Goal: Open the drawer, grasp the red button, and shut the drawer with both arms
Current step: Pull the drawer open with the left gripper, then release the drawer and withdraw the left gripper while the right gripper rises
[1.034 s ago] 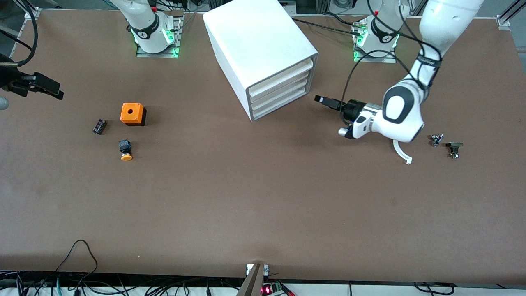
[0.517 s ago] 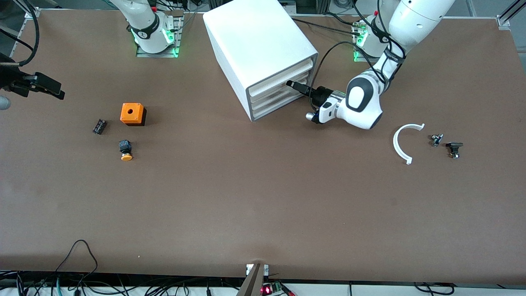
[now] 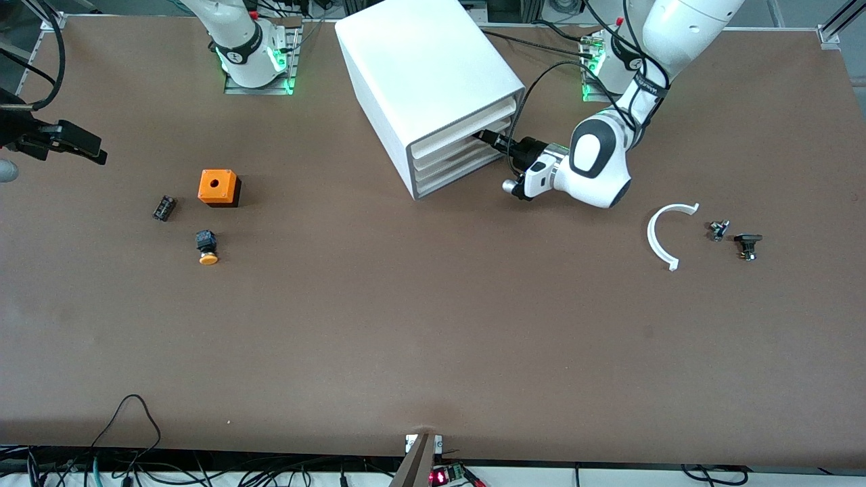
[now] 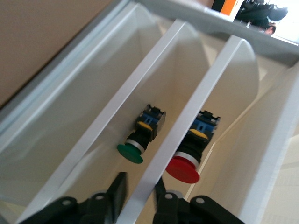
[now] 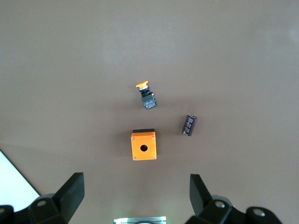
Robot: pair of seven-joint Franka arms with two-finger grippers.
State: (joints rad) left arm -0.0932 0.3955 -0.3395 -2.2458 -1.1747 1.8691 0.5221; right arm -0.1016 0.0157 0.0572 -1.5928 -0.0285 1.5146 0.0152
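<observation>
The left gripper (image 3: 488, 138) has swung in from over the open worktop near the white curved piece (image 3: 662, 233) and is now pressing against the cabinet (image 3: 433, 88), near the middle of the worktop's edge where the bases stand. Its fingers (image 4: 119, 193) are parted, straddling the cream front edge of the top drawer (image 3: 460, 146), not yet clenched. I judge that pulling the drawer open comes next.

The red button (image 4: 189, 156) is lying inside that drawer, beside a green-capped one (image 4: 138, 140) in the neighbouring drawer. Its long axis is running side to side, the red cap pointing toward the drawer's right side.

The right gripper (image 3: 84, 145) is waiting, spread wide, over the worktop's edge at the right arm's end, above the orange cube (image 5: 143, 145).
</observation>
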